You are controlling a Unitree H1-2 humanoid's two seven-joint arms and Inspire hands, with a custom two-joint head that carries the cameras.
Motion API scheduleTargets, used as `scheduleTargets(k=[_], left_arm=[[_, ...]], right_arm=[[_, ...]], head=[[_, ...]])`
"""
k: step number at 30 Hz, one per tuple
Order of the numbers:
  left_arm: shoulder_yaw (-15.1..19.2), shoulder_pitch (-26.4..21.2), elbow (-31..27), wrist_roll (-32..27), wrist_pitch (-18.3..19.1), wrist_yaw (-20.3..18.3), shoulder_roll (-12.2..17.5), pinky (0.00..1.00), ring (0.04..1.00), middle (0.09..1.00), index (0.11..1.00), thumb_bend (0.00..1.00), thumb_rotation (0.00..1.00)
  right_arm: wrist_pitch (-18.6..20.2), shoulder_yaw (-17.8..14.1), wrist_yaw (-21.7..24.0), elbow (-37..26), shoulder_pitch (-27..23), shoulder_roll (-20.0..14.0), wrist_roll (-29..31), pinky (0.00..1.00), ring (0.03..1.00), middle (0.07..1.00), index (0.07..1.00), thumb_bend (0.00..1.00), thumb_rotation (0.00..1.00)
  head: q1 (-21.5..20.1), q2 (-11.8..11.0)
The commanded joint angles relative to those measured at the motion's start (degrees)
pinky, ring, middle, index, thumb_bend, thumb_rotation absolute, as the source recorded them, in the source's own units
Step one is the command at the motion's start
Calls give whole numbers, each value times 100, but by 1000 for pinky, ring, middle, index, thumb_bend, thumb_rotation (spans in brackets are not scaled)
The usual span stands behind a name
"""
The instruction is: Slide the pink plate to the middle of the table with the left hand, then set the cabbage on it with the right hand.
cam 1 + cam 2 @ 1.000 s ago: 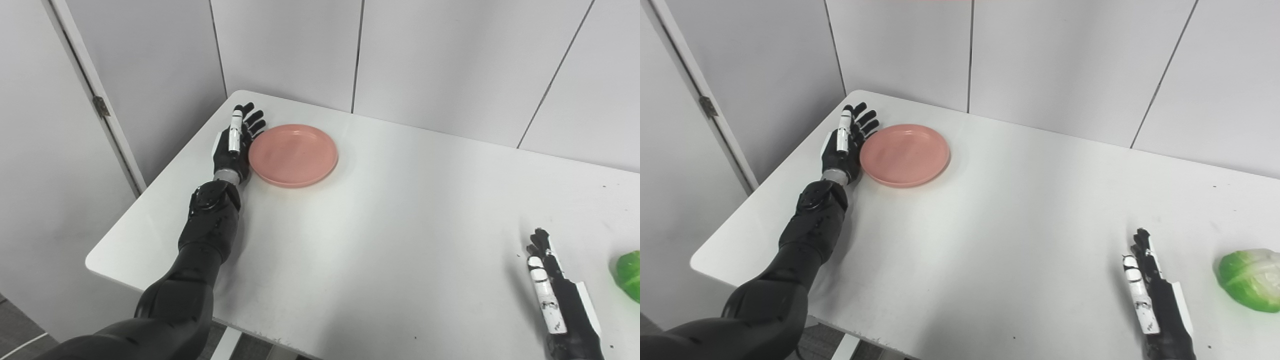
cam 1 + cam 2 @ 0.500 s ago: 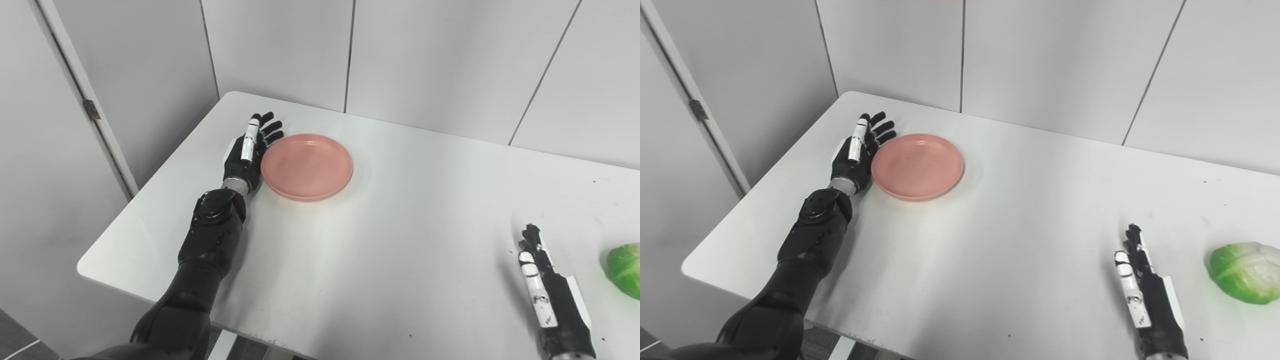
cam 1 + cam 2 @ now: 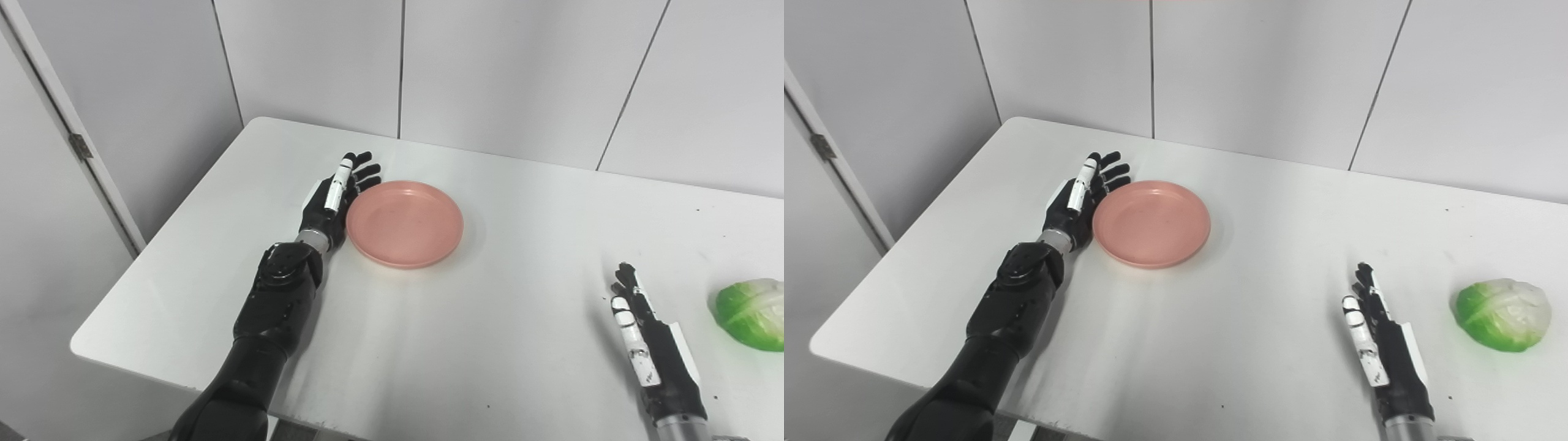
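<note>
Worktop (image 3: 429, 343): white, grey panels behind.
Pink plate (image 3: 405, 222): left of centre, nearer the middle than a second ago; slide unfinished.
Left robot hand (image 3: 334, 199): fingers spread, flat against plate's left rim, pushing.
Cabbage (image 3: 1502, 314): far right.
Right robot hand (image 3: 1381, 343): released, waiting beside it.

- The plate (image 3: 1151, 223) lies flat on the tabletop (image 3: 1249, 343), left of its middle and toward the far side.
- The left hand (image 3: 1082, 198) stands on edge just left of the plate, its palm against the plate's left rim, its arm running back from there toward the near left edge.
- The right hand (image 3: 1381, 343) is well apart from the plate, to the plate's right and nearer the front edge, fingers spread and pointing away.
- The cabbage (image 3: 1502, 313) sits on the tabletop farther right than the right hand, far from the plate, near that hand but not touching it.
</note>
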Motion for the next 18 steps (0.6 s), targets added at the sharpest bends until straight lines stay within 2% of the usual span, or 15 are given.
scheduleTargets(k=[1, 9, 14, 18], left_arm=[[-169, 25, -45, 40, 321, -184, -124, 851, 854, 848, 842, 485, 1000], [-481, 78, -406, 165, 604, -248, -426, 854, 864, 852, 849, 497, 1000], [-648, 141, -707, 215, 737, -228, -749, 833, 842, 842, 840, 481, 1000], [-724, 251, -894, 214, 795, -235, -899, 865, 850, 847, 846, 481, 1000]], right_arm=[[-245, 57, -20, 73, -77, 59, -4, 947, 960, 973, 976, 326, 1000], [-178, 131, -84, 19, -65, 132, -130, 935, 955, 968, 970, 340, 1000], [-176, 192, -159, 71, -99, 174, -296, 919, 944, 961, 965, 355, 1000], [-148, 231, -202, 75, -110, 217, -366, 913, 939, 957, 962, 354, 1000]], head=[[-32, 4], [-310, 56], [-516, 109], [-661, 134]])
